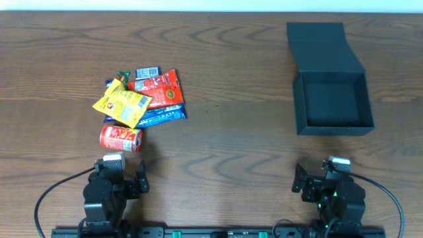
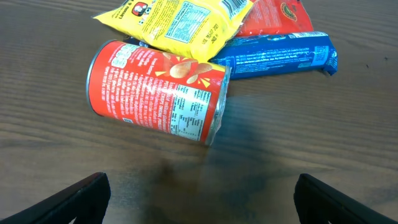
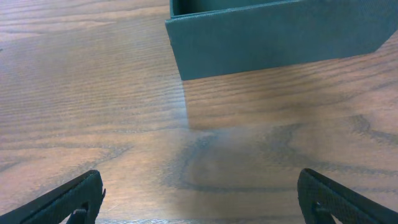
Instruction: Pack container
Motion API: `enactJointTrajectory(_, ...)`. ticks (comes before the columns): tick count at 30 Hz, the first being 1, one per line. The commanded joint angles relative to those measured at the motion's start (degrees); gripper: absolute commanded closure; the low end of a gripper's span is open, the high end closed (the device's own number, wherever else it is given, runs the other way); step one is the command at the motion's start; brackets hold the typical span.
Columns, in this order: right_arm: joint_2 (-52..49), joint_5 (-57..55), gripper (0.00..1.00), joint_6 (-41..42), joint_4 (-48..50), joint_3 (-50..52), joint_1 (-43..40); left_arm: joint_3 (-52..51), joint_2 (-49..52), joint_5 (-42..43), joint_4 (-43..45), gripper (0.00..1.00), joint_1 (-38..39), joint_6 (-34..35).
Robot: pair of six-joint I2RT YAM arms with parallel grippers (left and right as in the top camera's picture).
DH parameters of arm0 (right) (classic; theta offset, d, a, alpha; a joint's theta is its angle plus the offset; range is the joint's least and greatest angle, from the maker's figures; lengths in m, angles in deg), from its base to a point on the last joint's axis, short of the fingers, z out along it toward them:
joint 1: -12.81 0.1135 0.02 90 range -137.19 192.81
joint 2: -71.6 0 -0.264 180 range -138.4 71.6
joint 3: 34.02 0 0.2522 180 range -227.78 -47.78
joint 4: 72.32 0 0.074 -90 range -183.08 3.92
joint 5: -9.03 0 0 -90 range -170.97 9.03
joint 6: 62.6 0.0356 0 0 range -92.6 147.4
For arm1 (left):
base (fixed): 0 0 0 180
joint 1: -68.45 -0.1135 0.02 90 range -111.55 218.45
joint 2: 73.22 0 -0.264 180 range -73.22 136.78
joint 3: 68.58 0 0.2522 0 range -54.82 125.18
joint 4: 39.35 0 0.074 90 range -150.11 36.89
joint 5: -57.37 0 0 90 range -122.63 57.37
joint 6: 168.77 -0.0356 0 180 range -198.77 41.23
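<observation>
Parked nearest, left gripper (image 2: 202,198) and right gripper (image 3: 199,194), fingers spread wide, empty; brown wood-grain table (image 1: 231,99), container (image 1: 330,129) open right, snack pile (image 1: 142,99) left.

Brown wood-grain table (image 1: 231,79), seen from above. On its left half lies a cluster of snacks: a red can (image 1: 121,139) on its side at the near end, a yellow packet (image 1: 122,102) just behind it, a blue packet (image 1: 164,115) and a red packet (image 1: 160,89) each partly overlapped by the yellow one, and a small blue-and-white packet (image 1: 147,71) at the far end. On the right half, well apart from the cluster, stands the container (image 1: 334,106), open, its lid flap (image 1: 324,47) folded back.
</observation>
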Motion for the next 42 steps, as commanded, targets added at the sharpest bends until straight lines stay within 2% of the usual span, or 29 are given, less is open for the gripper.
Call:
enactJointTrajectory(1,0.4,0.4,0.01,0.9,0.0,0.3,0.5,-0.4,-0.4,0.2,0.1,0.05,-0.4,0.2)
enactJointTrajectory(24,0.4,0.6,0.01,1.2,0.9,0.3,0.5,-0.4,-0.4,0.2,0.1,0.05,-0.4,0.2)
enactJointTrajectory(27,0.4,3.5,0.01,8.9,4.9,0.3,0.5,-0.4,-0.4,0.2,0.1,0.05,-0.4,0.2)
enactJointTrajectory(30,0.4,9.7,0.01,26.1,7.5,0.3,0.5,-0.4,-0.4,0.2,0.1,0.04,-0.4,0.2)
enactJointTrajectory(31,0.4,11.0,0.01,29.2,7.0,0.3,0.5,-0.4,-0.4,0.2,0.1,0.05,-0.4,0.2)
enactJointTrajectory(36,0.4,10.3,0.01,30.5,8.9,0.3,0.4,-0.4,-0.4,0.2,0.1,0.05,-0.4,0.2)
enactJointTrajectory(42,-2.7,14.9,0.01,27.1,21.0,0.3,0.4,-0.4,-0.4,0.2,0.1,0.05,-0.4,0.2)
